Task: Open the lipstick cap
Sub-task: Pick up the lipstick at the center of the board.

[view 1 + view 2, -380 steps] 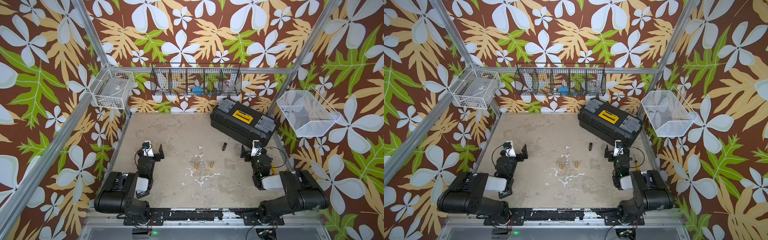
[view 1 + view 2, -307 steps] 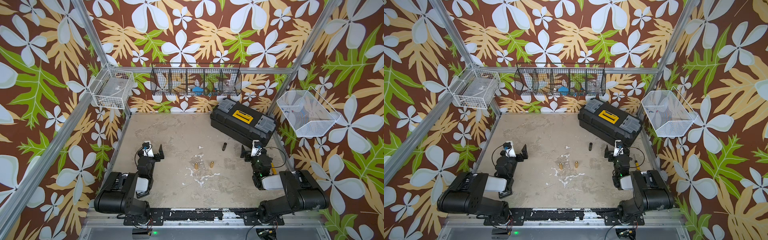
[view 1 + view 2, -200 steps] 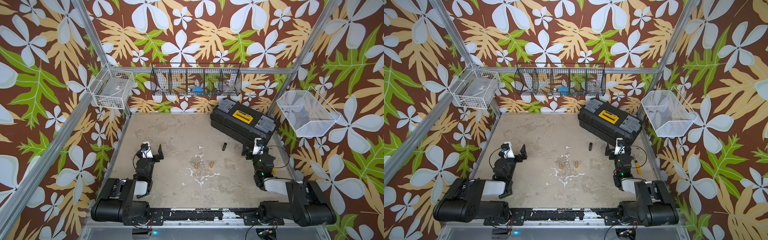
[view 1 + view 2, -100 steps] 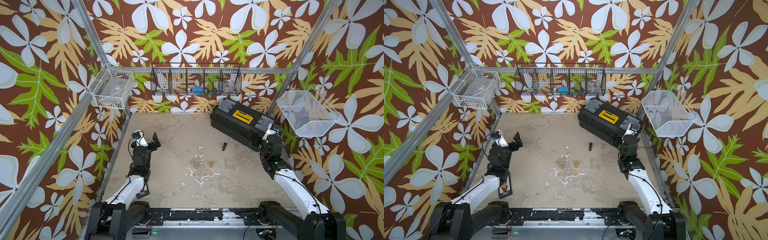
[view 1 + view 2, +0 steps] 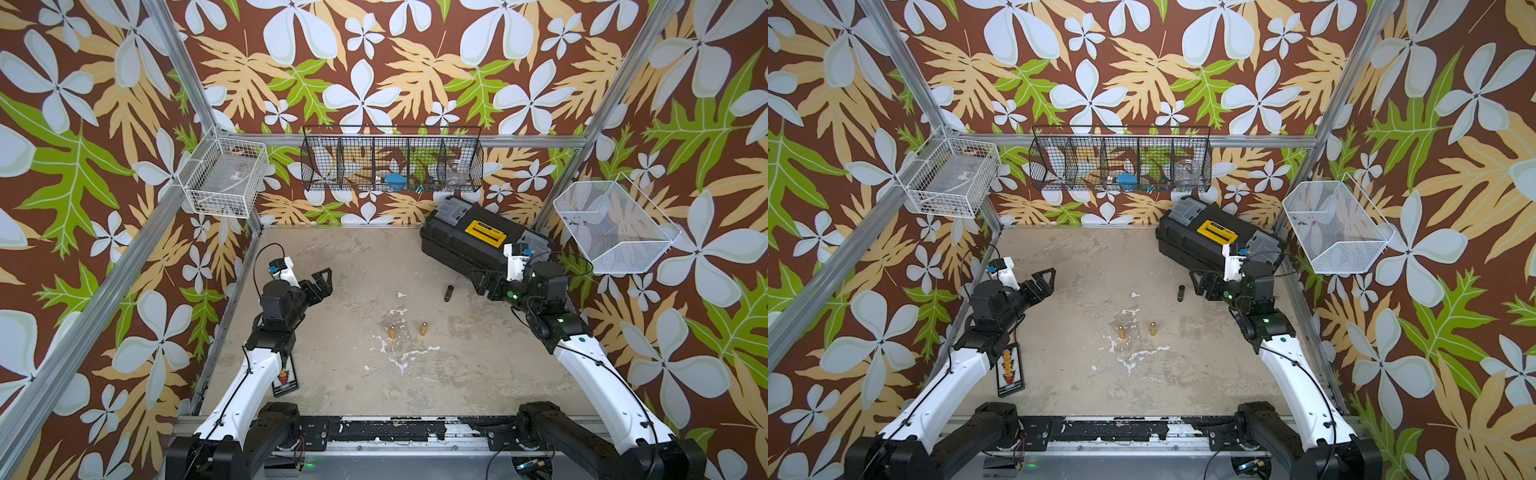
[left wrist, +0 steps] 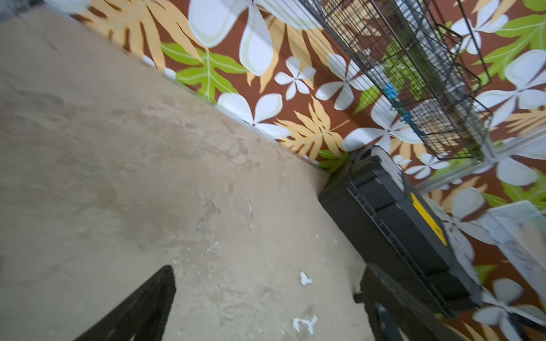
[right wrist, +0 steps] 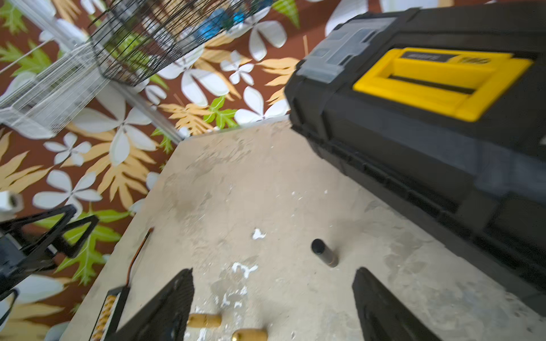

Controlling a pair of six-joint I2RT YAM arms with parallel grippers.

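The lipstick (image 5: 448,293) is a short black tube standing upright on the beige table, right of centre, just in front of the toolbox; it shows in both top views (image 5: 1181,294). My right gripper (image 5: 482,283) hovers just right of it, open and pointing left, holding nothing. In the right wrist view the lipstick (image 7: 323,253) stands a little ahead of the open right gripper (image 7: 274,270). My left gripper (image 5: 322,282) hangs open over the table's left side, far from the lipstick. The left wrist view shows the left gripper (image 6: 269,268) open over bare table.
A black toolbox (image 5: 465,241) with a yellow handle sits at the back right, close behind my right gripper. Two small gold cylinders (image 5: 392,331) (image 5: 424,328) stand near the table's middle. A black strip (image 5: 285,376) lies at front left. Wire baskets (image 5: 390,164) hang on the walls.
Both arms have risen from their folded rest near the front and reached out over the table. The right gripper has swung left next to the lipstick; the left has moved up and inward.
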